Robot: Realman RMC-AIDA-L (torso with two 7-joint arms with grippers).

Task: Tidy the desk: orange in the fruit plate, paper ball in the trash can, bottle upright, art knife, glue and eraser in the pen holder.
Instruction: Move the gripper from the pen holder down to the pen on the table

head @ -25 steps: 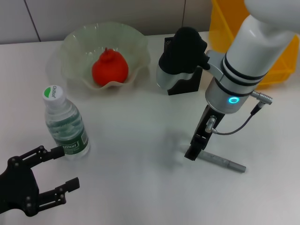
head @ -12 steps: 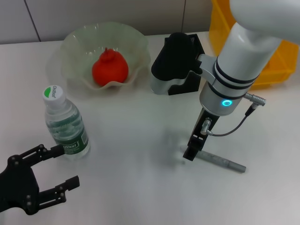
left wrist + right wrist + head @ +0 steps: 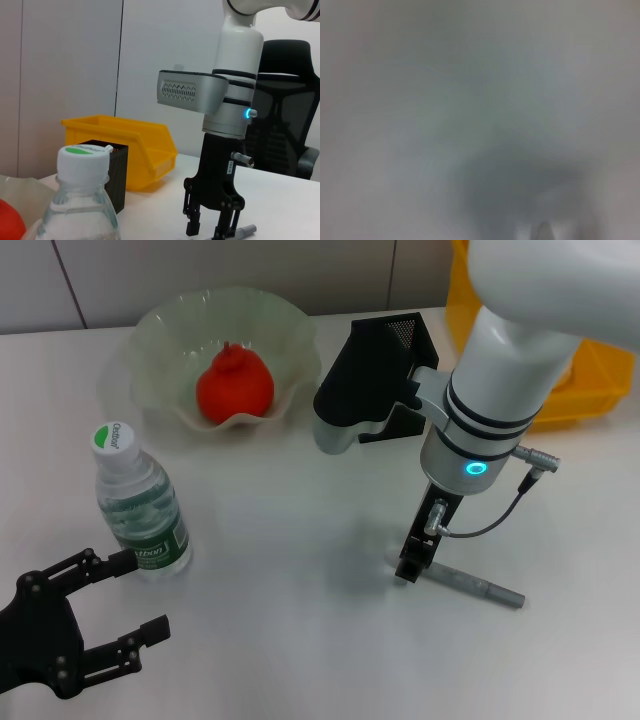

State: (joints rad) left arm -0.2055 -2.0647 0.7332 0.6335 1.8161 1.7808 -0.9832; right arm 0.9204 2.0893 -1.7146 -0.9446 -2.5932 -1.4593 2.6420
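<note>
- Right gripper sits over one end of the grey art knife, jaws slightly apart, nothing gripped yet.
- Knife looks light, stiff, slick; I'd pinch mid-barrel.
- Left gripper idles near the bottle, jaws wide.

Head view: the camera looked forward and down from above the desk, taking in the whole work area. Left wrist view: the camera sat low beside the bottle, facing level across the desk toward the right pincer; bottle, pen holder and trash can appeared in both views. Right wrist view: too close to the desk surface, showing only blur.
</note>
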